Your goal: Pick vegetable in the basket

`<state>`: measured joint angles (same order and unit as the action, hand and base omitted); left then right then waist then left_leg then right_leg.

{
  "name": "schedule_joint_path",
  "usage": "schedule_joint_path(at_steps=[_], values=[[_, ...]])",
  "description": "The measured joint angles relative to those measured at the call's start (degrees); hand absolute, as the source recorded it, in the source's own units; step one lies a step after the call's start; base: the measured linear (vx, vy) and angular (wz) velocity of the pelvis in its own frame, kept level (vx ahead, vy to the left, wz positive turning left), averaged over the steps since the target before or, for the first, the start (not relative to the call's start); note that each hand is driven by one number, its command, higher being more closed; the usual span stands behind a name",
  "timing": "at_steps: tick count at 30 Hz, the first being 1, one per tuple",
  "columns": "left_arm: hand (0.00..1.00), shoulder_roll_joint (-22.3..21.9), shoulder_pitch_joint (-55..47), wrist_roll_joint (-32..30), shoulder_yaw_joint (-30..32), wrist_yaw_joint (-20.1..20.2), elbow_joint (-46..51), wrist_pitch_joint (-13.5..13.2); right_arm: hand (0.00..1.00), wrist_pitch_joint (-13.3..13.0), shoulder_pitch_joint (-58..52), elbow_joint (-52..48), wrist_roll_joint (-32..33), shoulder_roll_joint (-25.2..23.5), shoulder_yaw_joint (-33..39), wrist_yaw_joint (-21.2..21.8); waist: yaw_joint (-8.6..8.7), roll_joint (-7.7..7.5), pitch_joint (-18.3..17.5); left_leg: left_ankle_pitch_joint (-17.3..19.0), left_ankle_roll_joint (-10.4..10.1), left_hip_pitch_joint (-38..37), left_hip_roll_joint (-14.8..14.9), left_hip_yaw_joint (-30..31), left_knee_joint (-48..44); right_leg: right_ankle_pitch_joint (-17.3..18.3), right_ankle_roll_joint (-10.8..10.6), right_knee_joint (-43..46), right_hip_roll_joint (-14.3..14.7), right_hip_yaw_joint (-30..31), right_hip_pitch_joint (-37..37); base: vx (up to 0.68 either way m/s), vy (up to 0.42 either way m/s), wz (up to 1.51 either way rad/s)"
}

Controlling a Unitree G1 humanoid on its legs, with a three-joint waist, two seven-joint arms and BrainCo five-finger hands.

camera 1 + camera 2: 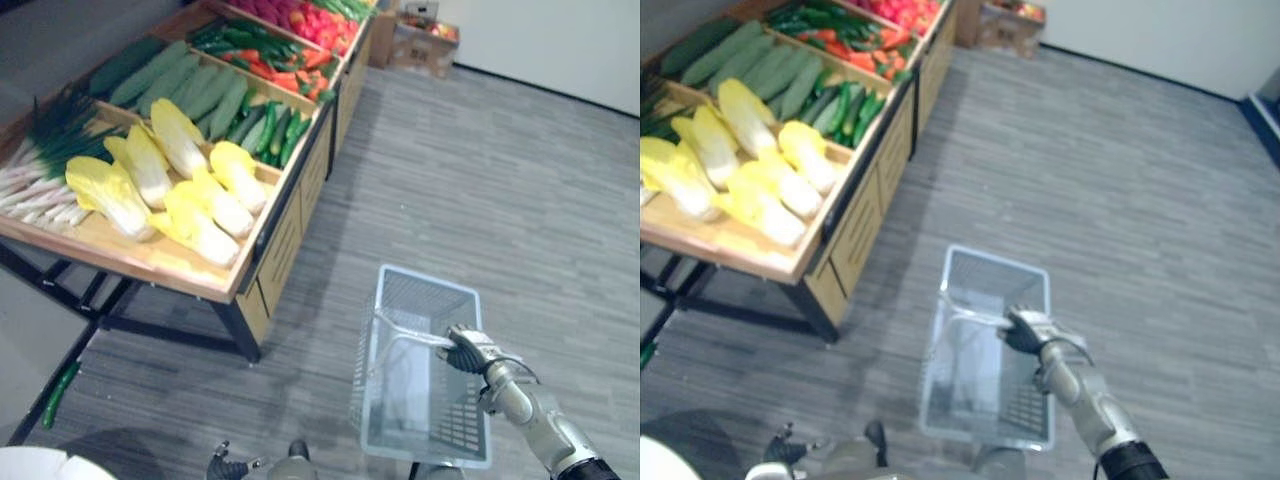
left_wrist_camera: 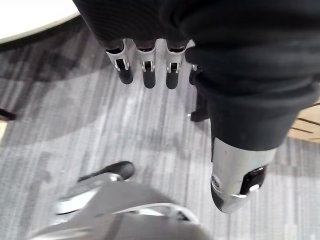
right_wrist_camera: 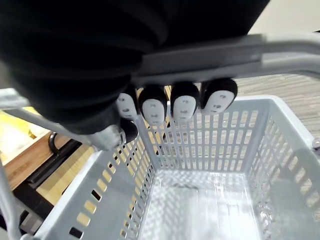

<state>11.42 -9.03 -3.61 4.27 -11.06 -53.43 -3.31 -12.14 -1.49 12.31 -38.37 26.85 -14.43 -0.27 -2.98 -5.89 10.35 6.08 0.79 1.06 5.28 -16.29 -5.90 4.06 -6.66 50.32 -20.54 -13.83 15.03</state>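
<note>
My right hand is shut on the grey handle of a pale grey plastic basket, which hangs above the floor to the right of the vegetable stand. Inside, the basket's bottom is bare. The wooden stand holds yellow-white cabbages, long green gourds, small cucumbers, leeks and carrots with peppers. My left hand hangs low over the carpet with its fingers straight and nothing in it.
One green cucumber lies on the floor under the stand's near left corner. A cardboard box sits at the far end of the stand. Grey carpet stretches to the right of the stand.
</note>
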Motion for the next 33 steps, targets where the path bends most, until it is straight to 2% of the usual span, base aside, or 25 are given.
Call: schedule_joint_path(at_steps=[1,2,4,5,6,7,8,9,10,11,12,13,14,15,17,19,22,25,28,31,33], values=[[0.00,-0.1,0.7,0.0,0.0,0.0,0.1,0.0,1.00,0.0,0.0,-0.1,0.0,0.0,0.0,0.0,0.84,0.30,-0.1,0.0,0.0,-0.4,-0.1,1.3,0.4,1.2,1.3,-6.5,0.8,-3.0,0.7,0.32,-0.065,0.71],[0.00,-0.3,1.1,0.0,0.0,0.0,0.5,0.0,1.00,0.0,0.1,-0.1,0.0,0.0,0.0,0.0,1.29,0.50,0.0,0.0,-0.1,-0.4,0.0,1.8,0.4,1.2,1.3,-11.2,1.6,-3.6,0.8,0.24,-0.090,0.76],[0.00,-1.2,3.0,0.0,-0.1,0.1,1.2,-0.4,1.00,0.3,0.1,0.4,0.0,0.0,0.5,0.0,1.47,1.61,0.7,-0.1,-0.3,-0.4,0.3,4.7,0.2,0.1,0.2,-28.3,3.8,-1.4,1.1,0.30,-0.196,0.76],[0.00,-1.5,3.3,0.0,-0.1,0.1,1.4,-0.4,1.00,0.5,0.1,0.4,0.0,0.1,0.7,0.0,1.45,1.73,0.7,-0.1,-0.7,-0.4,0.5,5.5,0.1,-0.3,-0.2,-31.8,3.9,-0.3,1.0,0.36,-0.299,0.75],[0.00,-1.8,3.7,0.0,-0.1,0.1,1.5,-0.5,1.00,0.9,0.0,0.4,0.0,0.1,1.3,0.0,1.43,2.26,0.7,0.4,-2.6,-0.4,1.2,6.8,0.0,-1.4,-0.5,-37.1,3.9,2.2,0.9,0.23,-0.234,0.60],[0.00,-1.9,3.7,0.0,-0.2,0.1,1.4,-0.5,1.00,1.1,0.0,0.4,0.0,0.1,1.4,0.0,1.32,2.60,0.7,0.8,-3.6,-0.4,1.7,7.6,-0.1,-2.5,-0.6,-39.0,3.8,3.3,0.8,0.28,-0.318,0.71],[0.00,-1.6,3.6,0.0,-0.1,0.1,1.2,-0.5,1.00,1.4,0.0,0.4,-0.1,-0.1,1.4,0.0,1.11,2.27,0.6,1.3,-5.4,-0.6,2.1,8.7,-0.3,-5.8,-0.7,-41.5,3.4,5.3,0.6,0.28,-0.387,0.71],[0.00,-1.0,3.2,0.0,-0.1,0.1,0.9,-0.5,1.00,1.3,-0.1,0.3,-0.1,-0.3,1.4,0.1,1.13,1.20,0.3,2.0,-8.0,-1.7,2.2,9.5,0.1,-10.8,-0.5,-41.7,2.4,5.9,-0.7,0.28,-0.442,0.76],[0.00,-0.4,3.0,0.0,0.1,0.1,0.5,-0.4,1.00,1.4,-0.3,0.4,-0.1,-0.3,1.4,0.1,1.07,0.80,0.2,2.5,-9.4,-2.5,2.6,9.7,0.4,-8.2,-4.1,-41.2,1.9,4.7,-1.9,0.26,-0.524,0.53],[0.00,-2.8,3.0,0.0,0.6,0.1,-0.9,-0.4,1.00,1.9,1.0,1.8,-0.4,0.7,1.4,0.4,0.34,4.39,0.1,0.9,-12.0,-2.9,6.3,10.1,1.1,-7.3,-3.2,-40.3,5.0,2.1,-2.5,0.20,-0.480,0.36],[0.00,-5.0,2.3,0.0,1.0,0.1,-1.5,-0.6,1.00,2.0,1.1,1.8,-0.9,1.7,1.3,0.4,0.45,5.92,-0.7,-1.5,-12.8,-2.4,8.4,9.3,1.9,-5.8,-1.5,-40.0,6.9,0.3,-2.6,0.18,-0.430,0.25],[0.00,-5.8,1.7,0.0,1.6,0.2,-1.6,-0.6,1.00,2.1,1.3,1.9,-1.3,2.0,1.2,0.4,0.50,6.76,-1.2,-2.7,-13.1,-2.1,9.3,9.0,2.1,-5.3,-0.8,-40.1,7.8,-0.6,-2.8,0.19,-0.402,0.38],[0.00,-6.1,1.6,0.0,3.3,0.0,-2.0,-0.7,1.00,2.2,1.4,2.2,-1.7,2.4,1.0,0.5,0.63,7.26,-1.4,-5.4,-13.4,-1.3,10.5,9.2,1.6,-4.4,0.3,-40.2,8.9,-2.3,-3.5,0.16,-0.371,0.46],[0.00,-6.1,1.5,0.1,4.7,0.0,-2.7,-0.6,1.00,2.2,1.2,2.5,-1.6,3.1,0.7,0.5,0.88,6.88,-1.3,-8.2,-13.0,0.0,11.0,9.3,0.0,-3.8,0.9,-40.8,9.2,-3.9,-4.8,0.14,-0.357,0.61],[0.00,-6.0,0.7,0.2,5.2,0.0,-2.6,-0.5,1.00,2.2,1.0,2.9,-1.6,4.2,0.4,0.5,1.25,6.53,-1.1,-10.7,-12.3,1.8,11.4,9.2,-2.9,-3.2,1.4,-41.8,9.4,-5.9,-6.8,0.04,-0.194,0.56],[0.00,-6.1,-0.3,0.1,5.1,0.0,-2.5,-0.4,1.00,2.2,-0.4,3.9,-1.6,5.2,0.4,0.5,1.17,6.39,-1.0,-15.1,-11.8,2.9,11.6,8.0,-5.8,-2.9,1.9,-44.0,9.5,-8.4,-10.7,0.04,-0.191,0.51],[0.00,-6.3,-0.7,0.1,4.9,0.0,-2.5,-0.4,1.00,2.1,-1.7,4.0,-1.5,5.3,0.6,0.4,1.34,6.37,-1.1,-18.2,-10.8,3.8,11.6,4.1,-5.6,-2.7,1.5,-46.9,9.6,-10.2,-12.5,0.02,-0.102,0.35],[0.00,-7.1,-0.7,0.1,4.5,0.0,-2.2,-0.4,1.00,2.1,-3.6,3.9,-1.5,5.4,1.2,0.3,1.50,7.93,-1.9,-18.7,-10.5,3.5,11.3,1.3,-0.8,-4.2,1.4,-48.9,10.3,-11.5,-12.4,0.02,0.002,0.28],[0.00,-7.1,-0.6,0.0,4.5,0.0,-1.2,-0.4,1.00,2.1,-4.4,3.9,-1.5,5.3,1.1,0.3,1.42,8.40,-2.1,-18.8,-10.4,2.3,9.9,0.7,4.7,-7.3,1.2,-52.7,10.6,-11.8,-12.3,0.03,0.078,0.08],[0.00,-6.4,0.3,-0.2,4.4,0.0,-1.1,-0.5,1.00,2.0,-4.2,4.0,-1.5,4.8,1.1,0.3,1.19,7.19,-1.4,-18.6,-10.6,2.3,9.0,0.7,5.5,-9.5,1.0,-55.1,10.3,-11.4,-12.7,0.00,0.113,-0.03],[0.00,-5.5,0.3,-1.7,3.9,0.0,-1.3,-0.4,1.00,1.7,-4.1,4.1,-1.5,3.7,1.0,0.2,1.26,6.42,-1.1,-17.5,-11.6,1.3,9.0,0.5,5.7,-10.4,1.0,-56.3,10.5,-10.9,-13.6,0.01,0.096,-0.10]])
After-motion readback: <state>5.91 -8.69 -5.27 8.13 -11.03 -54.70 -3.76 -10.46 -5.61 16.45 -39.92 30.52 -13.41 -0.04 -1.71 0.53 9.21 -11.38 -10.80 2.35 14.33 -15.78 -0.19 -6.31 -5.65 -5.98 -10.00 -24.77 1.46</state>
